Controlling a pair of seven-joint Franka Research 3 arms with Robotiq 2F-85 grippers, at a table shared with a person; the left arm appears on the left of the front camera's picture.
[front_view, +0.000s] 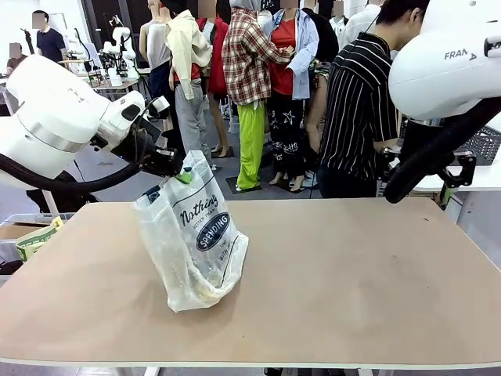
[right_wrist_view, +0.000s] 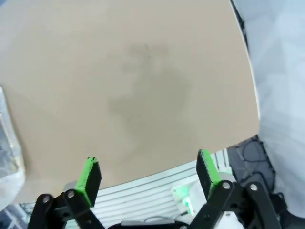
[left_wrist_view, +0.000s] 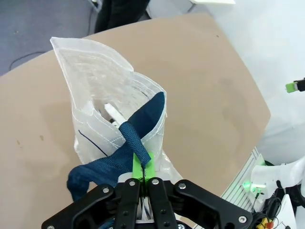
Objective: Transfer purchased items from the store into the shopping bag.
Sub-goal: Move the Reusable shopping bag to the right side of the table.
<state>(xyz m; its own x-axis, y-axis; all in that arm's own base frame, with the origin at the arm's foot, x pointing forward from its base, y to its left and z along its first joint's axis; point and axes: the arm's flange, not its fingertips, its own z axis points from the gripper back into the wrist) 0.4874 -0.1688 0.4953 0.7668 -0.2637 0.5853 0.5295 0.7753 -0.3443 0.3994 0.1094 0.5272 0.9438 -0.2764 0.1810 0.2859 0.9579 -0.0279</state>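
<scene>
Robot lab (other tables (front_view: 109, 84), arms beyond)

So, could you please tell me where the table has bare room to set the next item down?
Bare tabletop runs from the shopping bag to the right edge and the far edge by the person. It is crowded only at the bag, where the left hand pinches its dark blue handle.

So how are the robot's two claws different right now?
The left gripper is pinched shut on the shopping bag's dark blue handle; the right gripper is wide open and holds nothing. The left one hangs over the bag, the right one over bare table. Both have green pads.
</scene>
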